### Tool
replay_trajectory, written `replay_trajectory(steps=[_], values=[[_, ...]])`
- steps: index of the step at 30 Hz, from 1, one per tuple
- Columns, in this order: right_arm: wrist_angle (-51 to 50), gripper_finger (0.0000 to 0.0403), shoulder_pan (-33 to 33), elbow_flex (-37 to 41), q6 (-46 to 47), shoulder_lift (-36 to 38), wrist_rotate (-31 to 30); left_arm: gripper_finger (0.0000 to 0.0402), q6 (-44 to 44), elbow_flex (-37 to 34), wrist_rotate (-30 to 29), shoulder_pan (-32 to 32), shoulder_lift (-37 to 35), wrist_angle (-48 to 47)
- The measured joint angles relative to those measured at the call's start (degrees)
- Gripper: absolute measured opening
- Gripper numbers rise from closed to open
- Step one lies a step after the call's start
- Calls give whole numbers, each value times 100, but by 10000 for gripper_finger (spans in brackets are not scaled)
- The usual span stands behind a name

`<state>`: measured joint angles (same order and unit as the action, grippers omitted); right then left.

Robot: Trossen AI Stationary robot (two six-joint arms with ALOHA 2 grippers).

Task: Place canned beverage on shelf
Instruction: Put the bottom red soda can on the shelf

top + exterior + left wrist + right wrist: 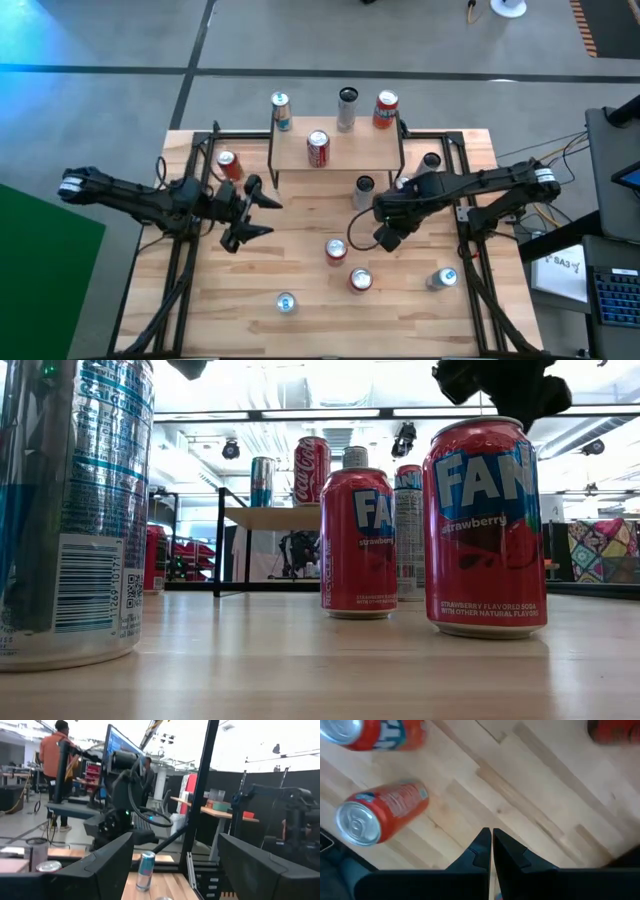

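Hovering above the middle of the table, the right claw is seen with its fingers pressed together and nothing held between them; bare planks lie directly beneath it. The left claw is spread wide and empty, positioned at the left side of the table just beside the shelf's left legs. The shelf stands at the far edge of the table, and one red can is already set on its plank top. Three further cans are lined up on the shelf top, along its back edge. Loose cans remain on the table: two red strawberry soda cans near the centre, close below the right claw, a slim dark can just in front of the shelf, and blue-and-silver cans toward the near edge. The nearest red soda can is judged the likely next pick. It is expected to be rigid if full yet thin-walled, smooth and somewhat slippery, and easily tipped; a hold across the mid-body from the sides, with moderate squeeze, is judged safest.
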<state>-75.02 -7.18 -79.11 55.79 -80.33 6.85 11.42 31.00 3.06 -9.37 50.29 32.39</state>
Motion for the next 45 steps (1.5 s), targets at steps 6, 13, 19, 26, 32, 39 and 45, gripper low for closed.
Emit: replay_trajectory(steps=[6, 13, 19, 26, 32, 39, 45], values=[[78, 9, -239, -2, 336, -121, 379, 275, -89, 0, -366, -387, 271, 171], [265, 9, -775, -212, 1070, -134, 372, 275, -131, 0, -415, -448, 455, 256], [336, 9, -1156, -662, 1415, -418, 148, 275, -131, 0, -414, -450, 458, 255], [327, 9, -1365, -1178, 1408, -962, 65, 275, -131, 0, -409, -452, 462, 255], [250, 9, -1503, -1858, 1287, -1543, 104, 275, -129, 0, -407, -452, 461, 252], [-88, 9, -1699, -2880, 63, -2325, 48, 275, -183, 0, -403, -452, 461, 241], [-371, 9, -1823, -3397, -1458, -2804, 47, 275, -194, 0, -398, -452, 462, 238]])
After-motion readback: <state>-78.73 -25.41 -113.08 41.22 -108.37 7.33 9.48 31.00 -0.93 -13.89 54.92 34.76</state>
